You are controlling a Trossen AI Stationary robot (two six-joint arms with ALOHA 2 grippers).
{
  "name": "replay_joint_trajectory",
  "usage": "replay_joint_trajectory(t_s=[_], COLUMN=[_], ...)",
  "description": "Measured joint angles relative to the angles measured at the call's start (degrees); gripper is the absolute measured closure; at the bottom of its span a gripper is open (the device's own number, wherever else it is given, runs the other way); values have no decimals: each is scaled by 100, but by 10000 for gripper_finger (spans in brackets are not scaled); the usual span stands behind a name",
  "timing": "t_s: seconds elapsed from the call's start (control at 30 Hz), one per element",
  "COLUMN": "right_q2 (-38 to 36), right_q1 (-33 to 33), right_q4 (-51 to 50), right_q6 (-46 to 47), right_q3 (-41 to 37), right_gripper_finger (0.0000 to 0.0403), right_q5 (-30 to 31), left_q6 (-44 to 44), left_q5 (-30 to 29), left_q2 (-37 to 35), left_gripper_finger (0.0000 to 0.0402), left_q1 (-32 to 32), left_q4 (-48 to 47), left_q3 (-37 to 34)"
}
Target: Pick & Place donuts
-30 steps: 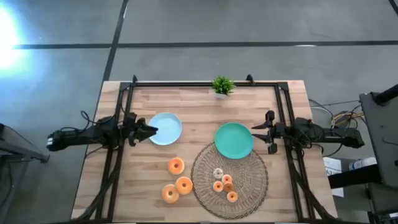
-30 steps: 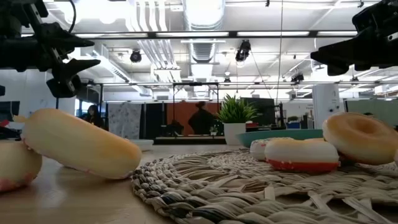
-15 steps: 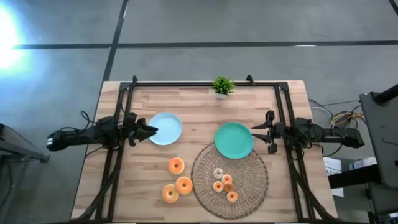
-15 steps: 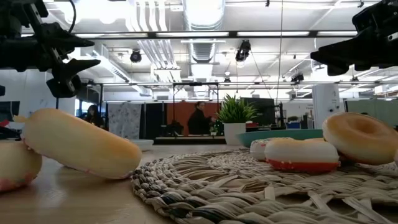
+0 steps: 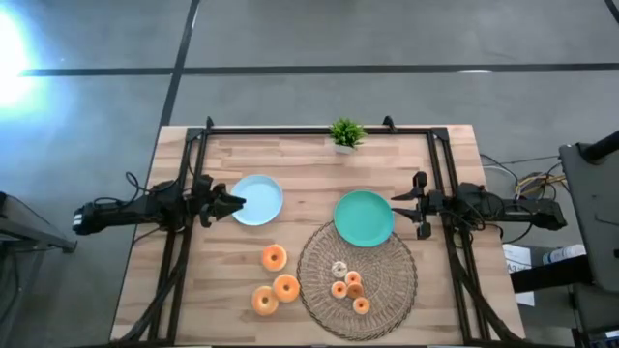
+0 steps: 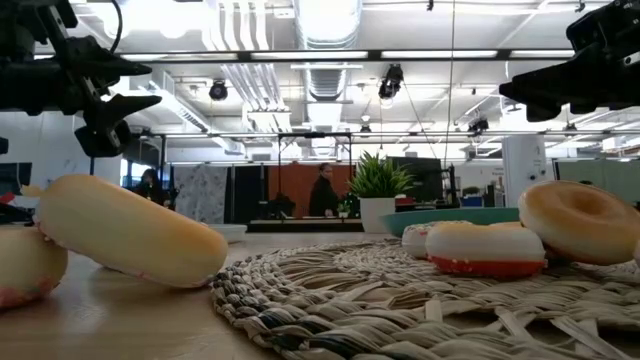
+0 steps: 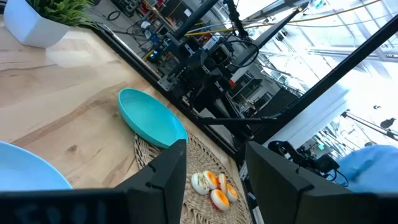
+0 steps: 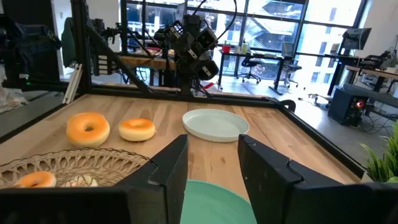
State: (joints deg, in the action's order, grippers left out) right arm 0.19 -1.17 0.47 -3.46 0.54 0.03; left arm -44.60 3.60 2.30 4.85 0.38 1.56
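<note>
Nothing on my desk (image 5: 309, 169) has moved since the earlier frames; both arms hang where they were, and only a person far back in the room has walked a little way across.

My left jaws (image 5: 235, 202) stand apart with nothing between them, hovering at the near edge of the blue plate (image 5: 259, 200). My right jaws (image 5: 407, 203) are also parted and empty, just off the rim of the green plate (image 5: 365, 218).

Three larger donuts (image 5: 274, 258) lie on the bare wood, one leaning on another, below and a little ahead of my left jaws, well apart from them. Five smaller donuts (image 5: 348, 284) sit clustered on the woven mat (image 5: 387, 271), ahead of and below my right jaws, past the green plate.

What matters for the coming reach, as I judge it: the big three are plainly nearer my left jaws, the small five nearer my right. As rings they have no long axis, so I would come straight down and pinch across one side of a rim.
</note>
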Motion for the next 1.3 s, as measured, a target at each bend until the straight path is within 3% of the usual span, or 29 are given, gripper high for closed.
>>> replay_joint_trajectory(t_s=[0.1,0.33,0.5,0.6,0.77,1.0,1.13,1.3], right_q2=[2,47,105,107,136,419,976,2296], right_q1=[2,2,2,2,4,115,403,791], right_q4=[46,150,168,235,134,468,830,-559], right_q6=[171,5390,7152,7414,7381,7786,7713,7442], right_q3=[0,0,0,0,0,0,334,1517], right_gripper_finger=[271,282,277,274,273,277,279,275], right_q5=[3,4,706,1065,720,766,1178,1304], left_q6=[2,0,2,2,0,0,0,0], left_q5=[0,0,0,0,0,0,0,1], left_q2=[0,1,1,1,1,1,1,1], left_gripper_finger=[262,262,262,262,262,262,262,262], left_q1=[-1,1,-1,-1,-1,0,1,0], left_q4=[0,0,-1,-1,-2,-3,-3,-3], left_q3=[0,0,0,0,0,0,0,0])
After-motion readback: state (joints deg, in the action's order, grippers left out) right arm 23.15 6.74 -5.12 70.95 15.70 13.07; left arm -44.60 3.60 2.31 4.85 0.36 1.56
